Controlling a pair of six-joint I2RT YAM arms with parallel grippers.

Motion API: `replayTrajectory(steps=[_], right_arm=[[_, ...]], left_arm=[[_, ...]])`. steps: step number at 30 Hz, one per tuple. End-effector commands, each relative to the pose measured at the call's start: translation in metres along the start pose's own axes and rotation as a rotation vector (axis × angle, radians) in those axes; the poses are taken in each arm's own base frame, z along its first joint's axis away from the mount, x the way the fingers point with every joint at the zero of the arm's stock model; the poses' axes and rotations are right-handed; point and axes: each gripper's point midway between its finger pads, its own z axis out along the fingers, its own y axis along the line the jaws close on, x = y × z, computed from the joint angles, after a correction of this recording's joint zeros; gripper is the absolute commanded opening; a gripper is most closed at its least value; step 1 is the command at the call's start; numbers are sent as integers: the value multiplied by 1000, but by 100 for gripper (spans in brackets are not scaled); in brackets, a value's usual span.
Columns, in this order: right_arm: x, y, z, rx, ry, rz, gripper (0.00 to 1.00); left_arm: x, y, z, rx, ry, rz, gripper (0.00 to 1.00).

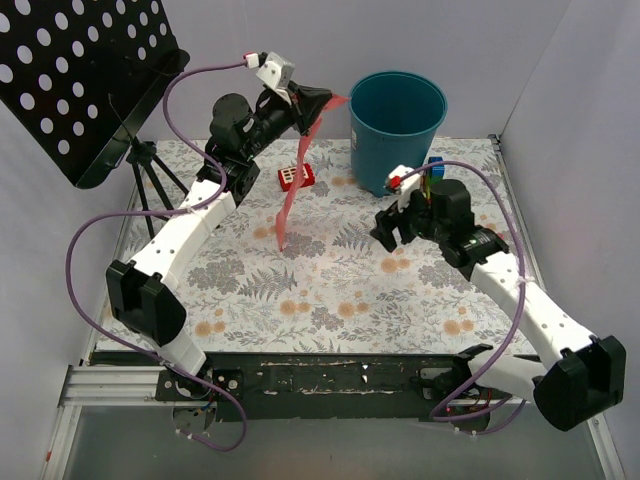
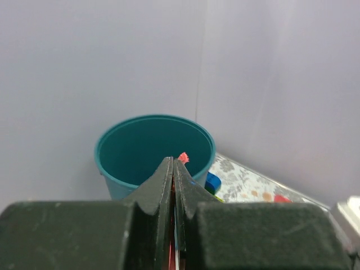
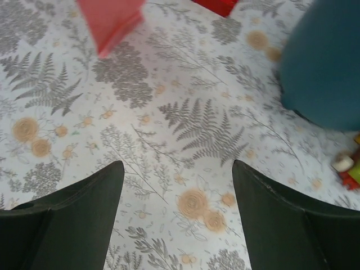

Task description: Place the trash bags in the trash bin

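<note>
One trash bag (image 1: 290, 200) hung from the left hand (image 1: 322, 101), pinched tight beside the trash bin (image 1: 396, 125); the right hand (image 3: 177, 169) gaped wide, empty, over the worktop (image 1: 330, 290)

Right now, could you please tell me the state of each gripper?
Left gripper: shut on the trash bag.
Right gripper: open, holding nothing.

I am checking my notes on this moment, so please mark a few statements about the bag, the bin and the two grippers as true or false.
1. The left gripper is shut on a trash bag. True.
2. That trash bag lies inside the trash bin. False: it hangs outside, to the left of the bin.
3. The right gripper grips another bag. False: it is open and empty, above the table.
4. The trash bin stands upright. True.
</note>
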Motion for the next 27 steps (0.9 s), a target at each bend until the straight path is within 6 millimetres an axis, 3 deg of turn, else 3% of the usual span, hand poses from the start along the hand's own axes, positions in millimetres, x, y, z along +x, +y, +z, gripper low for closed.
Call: replayTrajectory(steps=[1,8,13,20,24,27], right_arm=[[-47,37,23,-160,-128,-123,86],[-121,51,59,-148,-268,-99,90],[-160,73,81,-181,-360,-142,90],[-185,101,98,-220,-403,-128,90],[-184,93,103,-109,-392,-102,90],[-180,68,110,98,-376,-81,89]], left_arm=[[-62,15,2,-98,-169,98,0],[-118,42,-1,-280,-331,175,0],[-150,39,-2,-295,-385,201,0],[-174,30,-2,-312,-426,238,0],[-187,22,-2,-312,-456,248,0],[-199,21,-6,-334,-481,245,0]])
